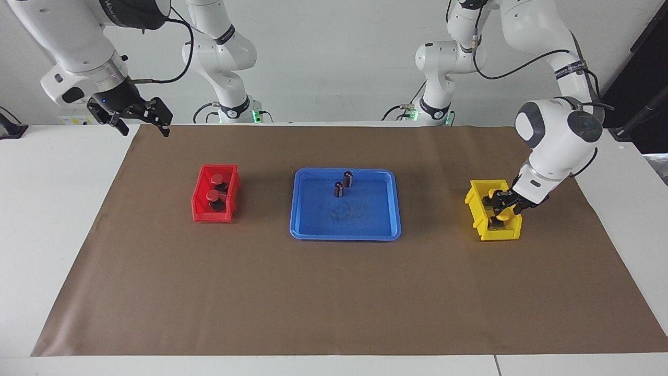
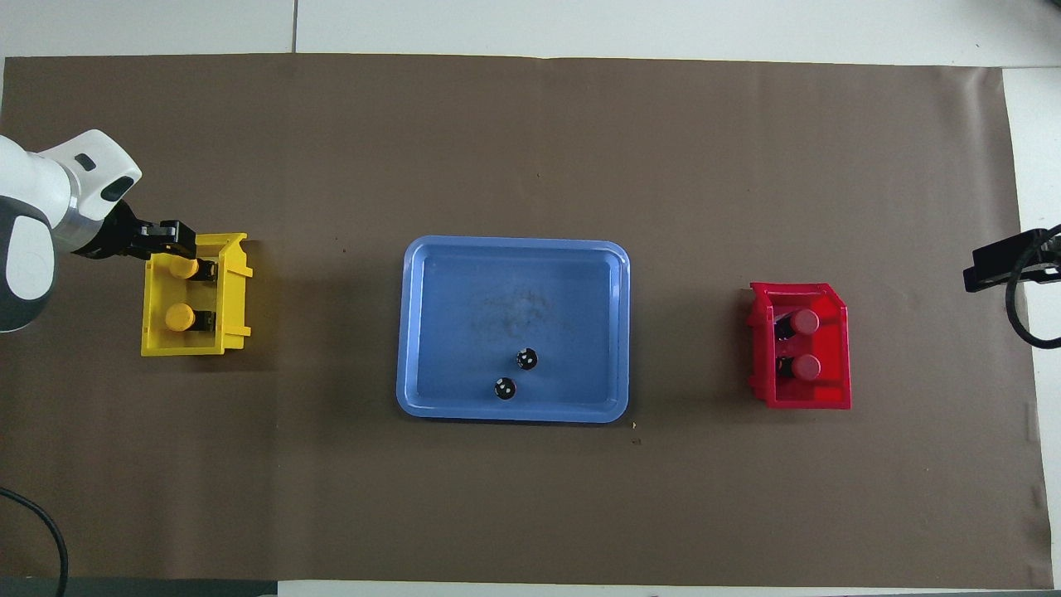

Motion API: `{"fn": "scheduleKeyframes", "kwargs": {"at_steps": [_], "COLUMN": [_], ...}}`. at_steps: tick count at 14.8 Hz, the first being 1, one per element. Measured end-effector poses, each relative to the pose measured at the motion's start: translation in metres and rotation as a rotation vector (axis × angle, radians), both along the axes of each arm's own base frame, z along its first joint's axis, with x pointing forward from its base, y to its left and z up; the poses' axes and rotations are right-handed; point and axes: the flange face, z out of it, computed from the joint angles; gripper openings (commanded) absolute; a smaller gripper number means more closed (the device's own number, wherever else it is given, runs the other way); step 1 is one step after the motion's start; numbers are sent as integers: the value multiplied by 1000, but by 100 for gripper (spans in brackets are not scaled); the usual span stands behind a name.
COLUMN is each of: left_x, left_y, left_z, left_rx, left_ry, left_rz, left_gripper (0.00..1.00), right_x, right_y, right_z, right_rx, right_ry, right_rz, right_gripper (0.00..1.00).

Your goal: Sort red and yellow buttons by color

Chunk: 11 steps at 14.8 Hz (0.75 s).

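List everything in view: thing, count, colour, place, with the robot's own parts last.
Red buttons: two, red caps on dark bases, in the red bin.
Yellow buttons: two, yellow caps on dark bases, in the yellow bin.
Red bin: one, red, toward the right arm's end of the table.
Yellow bin: one, yellow, toward the left arm's end.
Blue tray: one, blue, mid-table between the bins.
Dark cylinders: two, dark, capless, upright in the tray, in its part nearer the robots.
Brown mat: one, brown, covering most of the white table.
Left claw: one, black, low over the yellow bin, above a button.
Right claw: one, black, open, raised over the mat's edge; this arm waits.
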Motion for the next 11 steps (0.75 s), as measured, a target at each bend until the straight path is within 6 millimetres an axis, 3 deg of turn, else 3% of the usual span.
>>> {"fn": "scheduleKeyframes", "kwargs": {"at_steps": [4,6,11], "left_x": [2,-6,-32], "left_y": [-32,-38,-36], "left_z": [81,125,185], "left_rx": [-5,-7,-11], "left_ry": [26,30,40], "left_rz": [-56,-67,-71], "left_gripper": [100,100,100], "right_x": [0,0,0], "right_y": [0,0,0], "right_z": [0,0,0], "right_rx": [0,0,0], "right_ry": [0,0,0], "right_rz": [0,0,0], "right_gripper": [100,100,100]}}
